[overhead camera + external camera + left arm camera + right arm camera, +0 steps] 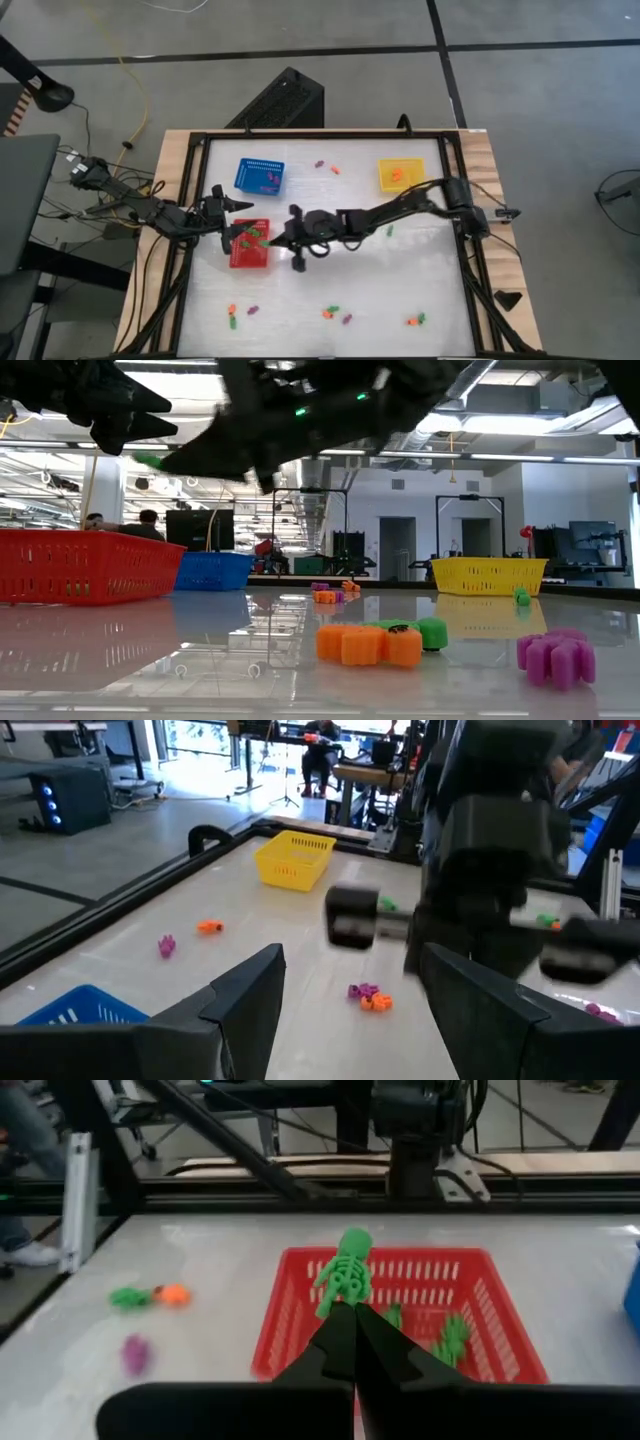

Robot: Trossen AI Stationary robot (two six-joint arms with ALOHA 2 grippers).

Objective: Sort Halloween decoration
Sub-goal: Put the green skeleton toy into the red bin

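The Halloween decoration is small orange, green and purple trinkets scattered on the white table, among them an orange one [370,644] and a purple one [556,656]. My right gripper [352,1315] reaches across from the table's right and is shut on a green skeleton figure [345,1270] beside the red basket [400,1285]. That basket holds more green trinkets [452,1338]. My left gripper [350,1005] stands open by the red basket's far left corner [235,228] with nothing between its fingers. My right gripper pinches the green skeleton's near end [346,1297] between its two fingertips. The fingers come nearly level from the table's right, slanting slightly down. The skeleton sticks out nearly level past the fingertips, lifted clear, in front of the red basket's rim.
A blue basket [260,177] stands at the far left and a yellow basket [398,175] at the far right, with orange trinkets in it. More trinkets [330,312] lie along the near part of the table. A black frame [320,134] borders the table.
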